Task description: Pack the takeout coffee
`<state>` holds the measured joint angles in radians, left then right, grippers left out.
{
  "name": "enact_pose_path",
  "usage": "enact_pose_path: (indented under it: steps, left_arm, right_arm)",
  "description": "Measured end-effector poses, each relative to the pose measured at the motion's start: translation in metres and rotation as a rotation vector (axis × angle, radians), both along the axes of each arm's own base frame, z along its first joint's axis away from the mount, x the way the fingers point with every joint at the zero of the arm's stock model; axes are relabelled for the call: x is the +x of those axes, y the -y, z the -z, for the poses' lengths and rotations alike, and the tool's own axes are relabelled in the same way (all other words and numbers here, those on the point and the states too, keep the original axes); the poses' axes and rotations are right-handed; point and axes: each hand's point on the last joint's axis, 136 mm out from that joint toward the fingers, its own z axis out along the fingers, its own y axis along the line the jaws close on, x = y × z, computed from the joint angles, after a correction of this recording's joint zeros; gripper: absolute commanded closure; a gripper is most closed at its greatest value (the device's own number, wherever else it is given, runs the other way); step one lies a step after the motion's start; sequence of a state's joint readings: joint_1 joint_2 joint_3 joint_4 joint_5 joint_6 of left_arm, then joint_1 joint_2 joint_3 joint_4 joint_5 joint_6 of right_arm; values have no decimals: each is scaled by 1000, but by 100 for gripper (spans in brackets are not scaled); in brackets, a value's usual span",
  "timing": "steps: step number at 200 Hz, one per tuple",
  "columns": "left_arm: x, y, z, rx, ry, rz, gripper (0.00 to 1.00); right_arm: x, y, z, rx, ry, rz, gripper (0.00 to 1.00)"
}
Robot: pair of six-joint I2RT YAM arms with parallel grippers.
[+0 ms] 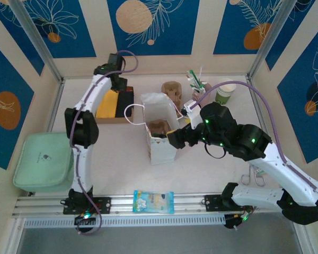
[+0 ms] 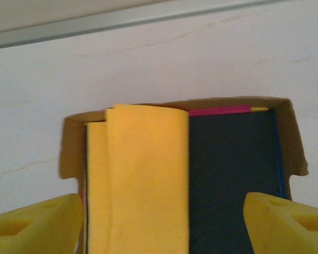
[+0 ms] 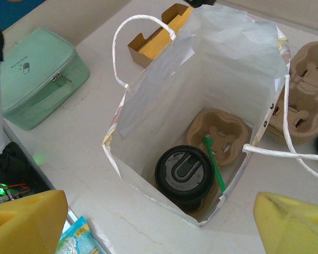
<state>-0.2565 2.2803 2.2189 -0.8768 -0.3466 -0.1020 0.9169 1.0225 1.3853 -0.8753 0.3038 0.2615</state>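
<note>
Right gripper point(image 3: 159, 214): yellow fingers spread wide, nothing held, poised over the open mouth of a white paper bag point(image 3: 148, 106). The bag has thin creased walls and cord handles. At its bottom is a moulded pulp carrier point(image 3: 222, 132), a black round lid point(image 3: 184, 172) and a green stick point(image 3: 214, 164).

Left gripper point(image 2: 159, 217): fingers wide, empty, above a cardboard box point(image 2: 291, 137) of folded yellow napkins point(image 2: 143, 174).

Takeout coffee point(image 1: 225, 92): upright inside the bag, under the black lid. Bare surface lies between the bag and the near rail.
</note>
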Motion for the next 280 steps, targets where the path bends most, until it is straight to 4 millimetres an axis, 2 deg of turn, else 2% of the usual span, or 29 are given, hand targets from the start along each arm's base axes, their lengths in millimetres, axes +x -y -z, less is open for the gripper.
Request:
enact_pose_path:
  steps: [11,28,55,102,158,180,226,280]
  left_arm:
    - [-3,4,18,31,-41,8,21]
    - [-7,-1,45,74,-108,0,22]
    - [-14,-10,70,123,-175,-15,23]
    - [-16,-14,74,154,-191,-14,32]
    - [-19,-16,94,176,-234,-5,46]
    - [-19,-16,96,181,-237,-4,51]
    - [-19,-16,96,189,-238,10,79]
    - [-19,-16,96,196,-242,23,96]
  right_arm:
    - [-1,1,-2,6,5,0,8]
    - [-3,4,-6,16,15,3,7]
    - [-5,7,-10,28,24,4,8]
    - [-5,7,-10,28,24,4,8]
    - [-5,8,-10,28,24,4,8]
    - [-5,8,-10,28,24,4,8]
    - [-4,8,-10,27,26,6,8]
    - [-4,8,-10,28,26,7,8]
